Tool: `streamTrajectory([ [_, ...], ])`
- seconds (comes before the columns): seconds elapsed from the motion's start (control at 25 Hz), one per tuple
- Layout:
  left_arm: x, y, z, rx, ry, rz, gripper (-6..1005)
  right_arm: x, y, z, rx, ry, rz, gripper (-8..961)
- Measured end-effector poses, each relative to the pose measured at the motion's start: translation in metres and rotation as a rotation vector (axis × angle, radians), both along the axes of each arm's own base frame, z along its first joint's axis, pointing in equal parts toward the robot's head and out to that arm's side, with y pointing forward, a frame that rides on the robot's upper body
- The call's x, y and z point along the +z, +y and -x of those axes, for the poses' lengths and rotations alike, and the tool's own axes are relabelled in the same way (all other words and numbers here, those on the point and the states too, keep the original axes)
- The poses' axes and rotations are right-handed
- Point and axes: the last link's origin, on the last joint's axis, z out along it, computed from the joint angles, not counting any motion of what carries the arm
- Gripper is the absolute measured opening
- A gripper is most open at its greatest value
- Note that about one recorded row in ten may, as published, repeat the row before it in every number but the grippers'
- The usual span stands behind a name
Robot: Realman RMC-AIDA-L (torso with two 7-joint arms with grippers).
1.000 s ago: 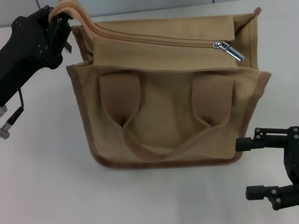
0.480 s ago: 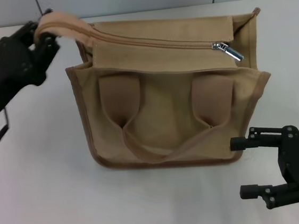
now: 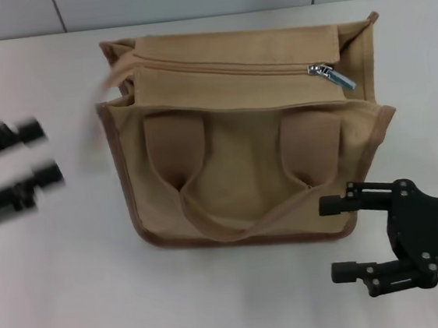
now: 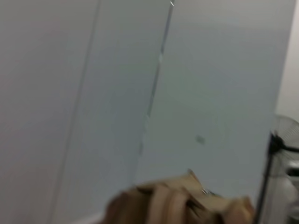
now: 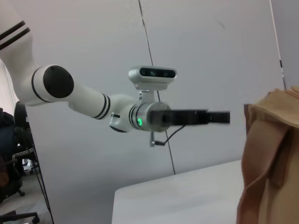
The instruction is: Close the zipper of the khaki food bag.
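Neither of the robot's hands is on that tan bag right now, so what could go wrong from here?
The slider sits at one end of the zipper. With the open left gripper off to the side, nothing holds the khaki food bag, so a pull might drag it across the table. The open right gripper waits by a bottom corner and could snag a handle strap on its way up.

One boxy tan canvas food bag with brown piping [image 3: 242,161] lies on one white table [image 3: 76,296]. It carries two wide padded tan handle straps [image 3: 177,149] [image 3: 309,145], and one long tan zipper line [image 3: 224,66] with one small silver metal slider and pull tab [image 3: 333,74]. Two black robot grippers show: the left gripper [image 3: 26,157] and the right gripper [image 3: 338,238], each with two fingers spread apart.
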Motion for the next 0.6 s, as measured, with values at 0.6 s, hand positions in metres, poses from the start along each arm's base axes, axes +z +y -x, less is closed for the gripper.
streamTrajectory([
  [0.6, -0.092, -0.027, -0.029, -0.265, 0.072, 0.172, 835, -0.019, 0.002, 0.002, 0.002, -0.025, 0.005, 801],
])
